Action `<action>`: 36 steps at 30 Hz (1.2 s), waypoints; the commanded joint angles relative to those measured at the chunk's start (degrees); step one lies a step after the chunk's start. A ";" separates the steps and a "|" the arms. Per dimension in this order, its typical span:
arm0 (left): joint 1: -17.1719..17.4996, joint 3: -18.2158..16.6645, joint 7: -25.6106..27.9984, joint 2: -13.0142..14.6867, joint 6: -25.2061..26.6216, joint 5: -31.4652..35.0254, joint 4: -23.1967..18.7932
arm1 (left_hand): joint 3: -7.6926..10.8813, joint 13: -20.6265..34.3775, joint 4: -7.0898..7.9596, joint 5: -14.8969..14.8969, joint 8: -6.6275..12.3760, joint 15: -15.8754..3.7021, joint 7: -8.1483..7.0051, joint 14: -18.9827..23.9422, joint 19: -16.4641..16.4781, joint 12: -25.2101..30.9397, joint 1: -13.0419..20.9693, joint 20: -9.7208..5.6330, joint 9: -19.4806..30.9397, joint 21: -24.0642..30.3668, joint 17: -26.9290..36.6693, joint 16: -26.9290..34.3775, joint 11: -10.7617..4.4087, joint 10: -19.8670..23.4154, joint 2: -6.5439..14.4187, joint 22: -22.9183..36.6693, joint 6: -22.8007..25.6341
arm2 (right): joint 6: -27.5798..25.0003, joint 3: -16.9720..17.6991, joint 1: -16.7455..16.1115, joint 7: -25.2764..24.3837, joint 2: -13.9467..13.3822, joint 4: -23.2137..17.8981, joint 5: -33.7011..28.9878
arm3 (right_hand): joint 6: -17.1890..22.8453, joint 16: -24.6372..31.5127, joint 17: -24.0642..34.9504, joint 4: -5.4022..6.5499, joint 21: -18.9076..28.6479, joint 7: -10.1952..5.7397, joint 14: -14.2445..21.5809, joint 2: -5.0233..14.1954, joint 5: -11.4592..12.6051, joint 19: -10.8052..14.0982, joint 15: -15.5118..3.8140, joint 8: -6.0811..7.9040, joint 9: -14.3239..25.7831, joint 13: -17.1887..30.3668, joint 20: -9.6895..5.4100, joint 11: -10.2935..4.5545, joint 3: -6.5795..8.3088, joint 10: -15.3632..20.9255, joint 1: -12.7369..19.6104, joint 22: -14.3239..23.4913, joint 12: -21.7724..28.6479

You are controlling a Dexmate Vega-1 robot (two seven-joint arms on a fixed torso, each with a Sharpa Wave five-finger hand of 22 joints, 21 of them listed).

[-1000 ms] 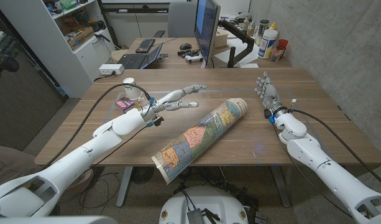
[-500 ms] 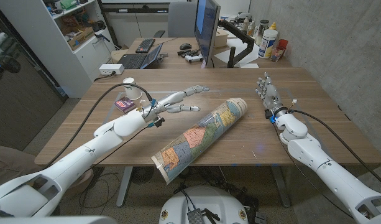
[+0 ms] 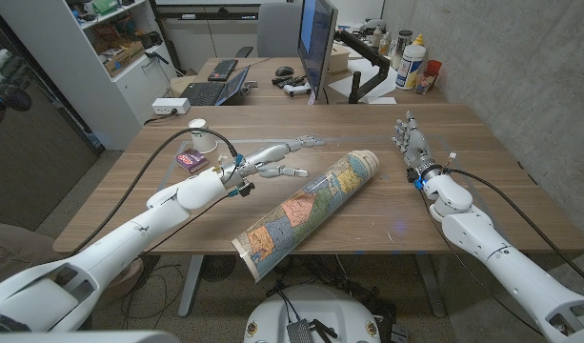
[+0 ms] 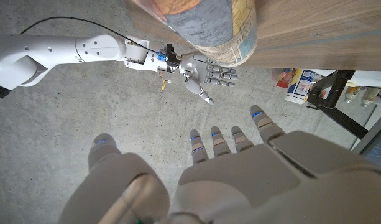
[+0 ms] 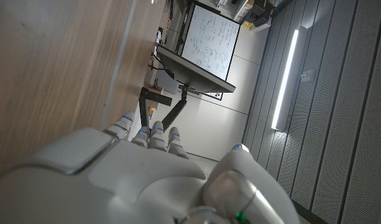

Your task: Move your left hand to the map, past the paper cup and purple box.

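Observation:
A rolled map (image 3: 311, 205) lies slantwise across the middle of the wooden table (image 3: 463, 124); its end (image 4: 209, 28) also shows in the left wrist view. My left hand (image 3: 277, 159) hovers just left of the map's upper half, fingers spread and holding nothing, and shows again as the left hand (image 4: 209, 174). Behind its forearm stand the white paper cup (image 3: 199, 134) and the purple box (image 3: 189, 160). My right hand (image 3: 410, 141) stands at the table's right side with fingers stretched out, empty; it appears too as the right hand (image 4: 206, 70) and the right hand (image 5: 159, 180).
A black cable (image 3: 153, 167) loops along my left arm near the cup. Beyond the table's far edge stand a monitor (image 3: 315, 43), a laptop (image 3: 215, 90) and bottles (image 3: 411, 62). A shelf (image 3: 110, 48) is at the far left.
My left hand has moved a little to the right and down toward the map, away from the cup and purple box. The right hand has stayed put.

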 commanded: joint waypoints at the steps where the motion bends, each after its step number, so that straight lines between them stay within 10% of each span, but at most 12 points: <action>1: -0.78 0.14 1.22 -0.14 -3.51 3.75 1.77 | -0.49 0.28 -0.31 0.45 -0.01 -0.46 -0.31 0.04 0.51 0.05 0.71 0.01 0.11 0.38 0.19 -0.09 -0.33 0.00 0.04 0.12 -0.50 | -0.01 0.15 -0.19 -0.12 -0.15 -0.21 0.10 | 0.34 0.20 0.22 -0.19 -0.14 0.10 -0.47 0.34 0.35 -0.35 -0.02 0.37 0.10 0.14 -0.10 0.09 -0.06 0.11 0.42 0.25 0.05; 36: -3.57 0.01 9.03 -1.50 -12.25 15.53 8.25 | -1.15 0.30 -0.25 1.31 -0.35 -1.12 -0.33 0.28 1.06 -0.07 1.38 -0.63 0.15 0.39 0.21 -0.12 -0.36 0.01 0.14 0.13 -1.71 | -0.37 -0.40 0.24 -0.71 0.56 0.71 -0.22 | 0.60 0.21 0.22 -0.25 -0.17 0.11 -0.50 0.40 0.34 -0.49 -0.04 0.46 0.10 0.14 -0.07 0.23 -0.13 0.04 0.36 0.25 0.03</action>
